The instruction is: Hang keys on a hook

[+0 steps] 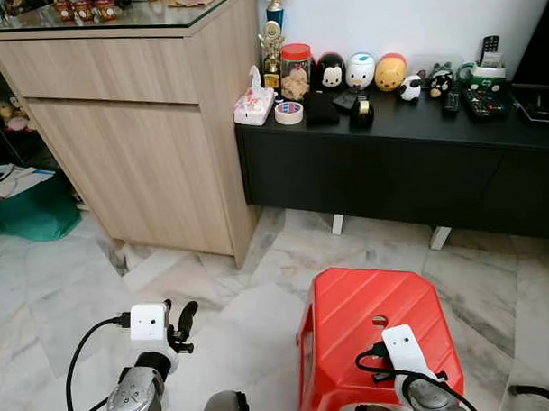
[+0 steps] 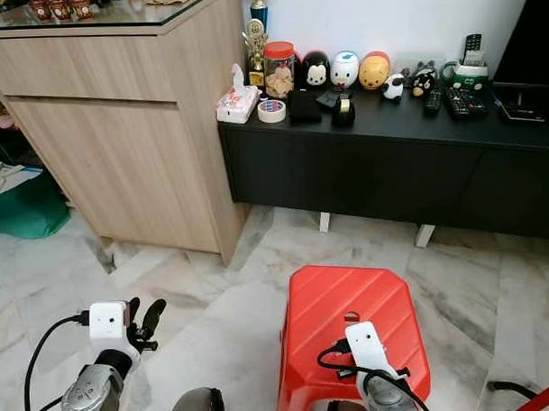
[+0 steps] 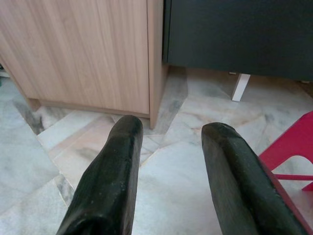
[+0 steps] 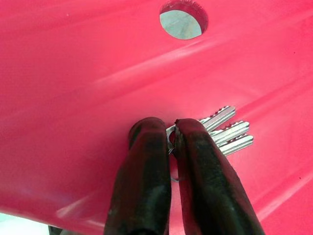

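1. I judge this the pickup step: my right gripper (image 4: 172,134) pinches the keys (image 4: 230,131), fingers together on them, over the red stool (image 1: 350,302).
2. My left gripper (image 3: 168,142) hangs spread and empty above the floor.
3. Next I must lift and find a hook; I cannot make one out near the wooden cabinet (image 1: 136,129).

Bright even light, sharp, soft shadows

The black fingers (image 4: 195,161) of the right gripper (image 4: 172,142) cover the heads of the keys (image 4: 230,132).
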You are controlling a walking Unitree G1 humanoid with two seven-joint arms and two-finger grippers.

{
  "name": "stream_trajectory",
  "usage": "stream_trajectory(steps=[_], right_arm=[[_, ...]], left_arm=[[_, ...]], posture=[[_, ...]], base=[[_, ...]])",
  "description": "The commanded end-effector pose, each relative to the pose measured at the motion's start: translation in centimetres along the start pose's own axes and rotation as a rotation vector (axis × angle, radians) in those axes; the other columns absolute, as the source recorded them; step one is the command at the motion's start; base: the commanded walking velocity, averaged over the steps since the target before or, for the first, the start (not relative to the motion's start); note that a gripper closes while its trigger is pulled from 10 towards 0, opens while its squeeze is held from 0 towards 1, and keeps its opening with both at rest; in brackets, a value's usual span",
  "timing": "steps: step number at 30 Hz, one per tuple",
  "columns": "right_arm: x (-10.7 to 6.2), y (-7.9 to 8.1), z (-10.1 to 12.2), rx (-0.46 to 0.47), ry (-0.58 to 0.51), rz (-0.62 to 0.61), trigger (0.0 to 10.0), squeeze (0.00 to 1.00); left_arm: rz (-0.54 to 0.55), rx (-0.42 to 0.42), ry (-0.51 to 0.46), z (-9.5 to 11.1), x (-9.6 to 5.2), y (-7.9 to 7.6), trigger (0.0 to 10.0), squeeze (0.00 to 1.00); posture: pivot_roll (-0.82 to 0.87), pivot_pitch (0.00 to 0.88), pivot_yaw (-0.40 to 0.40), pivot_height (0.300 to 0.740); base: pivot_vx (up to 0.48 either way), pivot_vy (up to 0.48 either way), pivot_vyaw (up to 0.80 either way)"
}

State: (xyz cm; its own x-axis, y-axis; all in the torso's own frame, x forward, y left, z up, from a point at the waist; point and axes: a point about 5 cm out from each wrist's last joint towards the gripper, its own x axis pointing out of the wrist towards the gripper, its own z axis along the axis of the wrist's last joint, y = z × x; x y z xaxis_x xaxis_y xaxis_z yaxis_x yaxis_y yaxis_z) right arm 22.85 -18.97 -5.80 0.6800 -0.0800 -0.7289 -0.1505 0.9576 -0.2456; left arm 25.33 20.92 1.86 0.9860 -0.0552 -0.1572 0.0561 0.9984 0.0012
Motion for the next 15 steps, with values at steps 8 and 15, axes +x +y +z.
stream_trajectory(steps=[8, 15], right_arm=[[-0.1, -0.3, -0.7, 0.070, 0.014, -0.043, 0.0, 0.00], [-0.1, -0.6, 0.3, 0.157, -0.063, -0.052, 0.0, 0.00]], left_arm=[[0.005, 0.022, 0.020, -0.2, -0.2, 0.4, 10.0, 0.00], [0.010, 0.021, 0.023, -0.2, 0.1, 0.5, 10.0, 0.00]], posture=[[0.06, 0.000, 0.008, 0.617], [0.06, 0.000, 0.010, 0.617]], base=[[0.000, 0.000, 0.00], [0.000, 0.000, 0.00]])
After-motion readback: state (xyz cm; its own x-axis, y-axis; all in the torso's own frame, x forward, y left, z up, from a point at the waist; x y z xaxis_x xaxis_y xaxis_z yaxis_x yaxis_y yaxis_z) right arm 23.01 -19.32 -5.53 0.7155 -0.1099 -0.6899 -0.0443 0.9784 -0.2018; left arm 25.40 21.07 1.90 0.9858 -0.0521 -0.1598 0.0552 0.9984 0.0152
